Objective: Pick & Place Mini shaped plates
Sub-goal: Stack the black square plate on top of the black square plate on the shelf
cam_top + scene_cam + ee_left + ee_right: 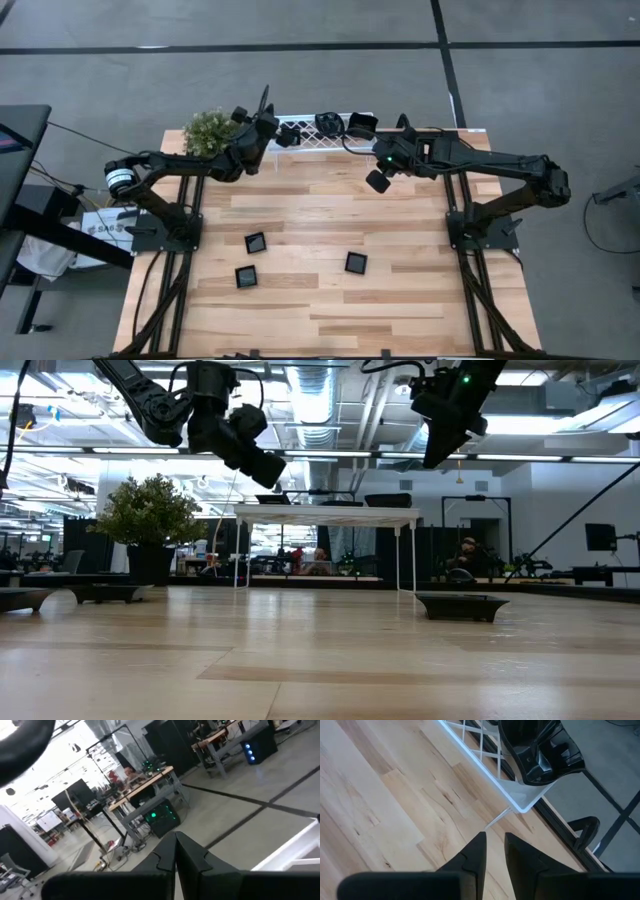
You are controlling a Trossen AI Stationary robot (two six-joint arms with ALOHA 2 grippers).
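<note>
Operator, you had both arms raised near the white lattice rack (320,137) at the upper middle of the high view, with neither carrying a dish. Your left gripper (265,112) hung at the rack's left end, beside the potted plant (208,130), its fingers (187,857) pressed together on nothing. Your right gripper (492,851) hovered just below the rack's right part, fingers a narrow gap apart and empty, aimed down at bare wood next to the rack's corner.

Three mini shaped plates (256,242) lay on the table (400,300) in the lower middle of the high view, well apart from both grippers: two toward the left and one (356,262) toward the right. Several more dark dishes (329,124) sat on the rack; one glossy one (540,750) filled the upper right of the right wrist view.

As I judged it, the risks were these. With the right fingers that narrow, a descent onto a plate would strike its rim and skate it across the smooth wood. The rack stood on thin legs, so a low sweep by either arm could nudge it and spill the dishes. With both grippers crowded near the rack, they could also clash.
</note>
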